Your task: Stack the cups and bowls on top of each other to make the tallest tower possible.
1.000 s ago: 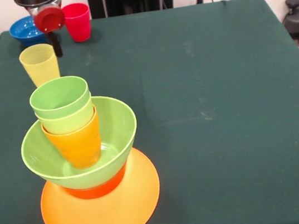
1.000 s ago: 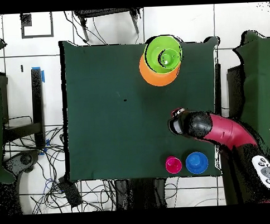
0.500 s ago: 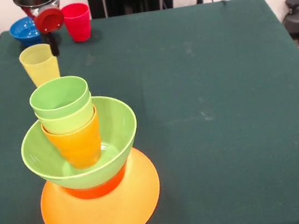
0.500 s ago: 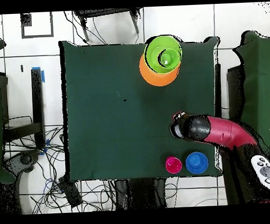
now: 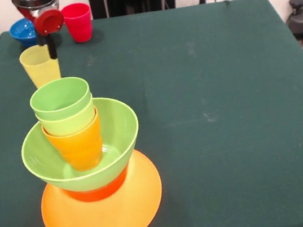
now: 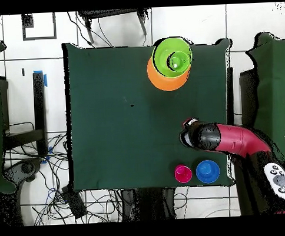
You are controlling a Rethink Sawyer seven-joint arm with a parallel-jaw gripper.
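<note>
In the front view, you see a dark green cloth worktop [image 5: 204, 83]. Near the camera stands the tower [image 5: 87, 163]: a wide orange plate as the base, a small orange-red bowl [image 5: 100, 191] on it, then a lime green bowl [image 5: 118, 135] holding an orange cup [image 5: 79, 147] with two lime green cups [image 5: 61, 101] nested inside. Beyond it a yellow cup [image 5: 38, 64] stands upright and alone. At the far edge sit a red cup [image 5: 78, 21] and a blue bowl [image 5: 23, 30]. The pincer [image 5: 47, 46] hangs over the yellow cup, one dark finger [image 5: 51, 47] just above its rim; it is spread wide.

In the overhead view, the red arm [image 6: 237, 139] reaches in from the right and hides the yellow cup. The tower sits at the top edge; the red cup and blue bowl lie side by side at the bottom.

The cups look light, stiff, glossy and slippery; the rim wall is probably your best hold.
</note>
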